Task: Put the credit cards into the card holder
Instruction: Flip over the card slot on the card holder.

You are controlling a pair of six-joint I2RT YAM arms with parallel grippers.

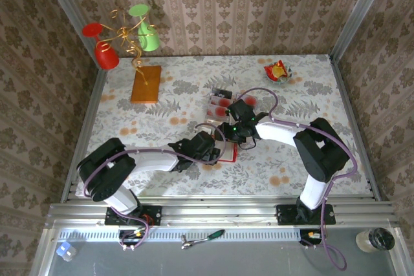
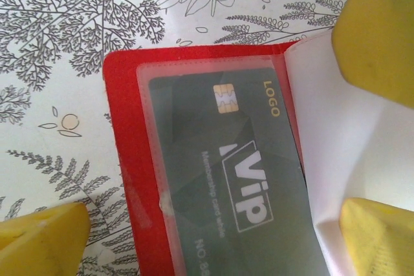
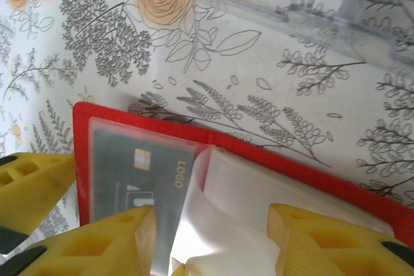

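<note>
Near the table (image 1: 129, 121) middle, between the 2 arms, the holder (image 1: 228, 154) lies open and flat on the flowered cloth. The left gripper (image 1: 210, 150) hangs low over it from the left and the right gripper (image 1: 234, 135) from the far right, the 2 close together.

From the left wrist, the left gripper (image 2: 210, 242) is spread wide. 1 finger is down on the cloth just beside the holder's (image 2: 126, 159) red edge, the other on the pale clear leaf (image 2: 336, 153) at the fold. It straddles the holder and clamps nothing.

1 card (image 2: 233, 179), dark grey with a gold chip, sits inside the first clear pocket, square to it and well down.

From the right wrist, the right gripper (image 3: 217, 244) has its fingers parted above the holder (image 3: 272, 153). The loose leaf (image 3: 220, 205) bulges up between them, not pinched as far as I can see. The seated card (image 3: 129, 172) lies to its left, and a clear tray (image 3: 272, 11) stands beyond on the cloth.

The other cards (image 1: 220, 101) lie just past the holder, near the tray, not yet in.

My reading is that 1 card is filed and the job is early, with the rest to go. The next move probably calls for the right gripper to lift away and take 1 card by its edges. The left should keep the holder pinned flat, with a free pocket mouth lifted enough to accept a corner. The curling leaf looks floppy and could fold over that mouth.
</note>
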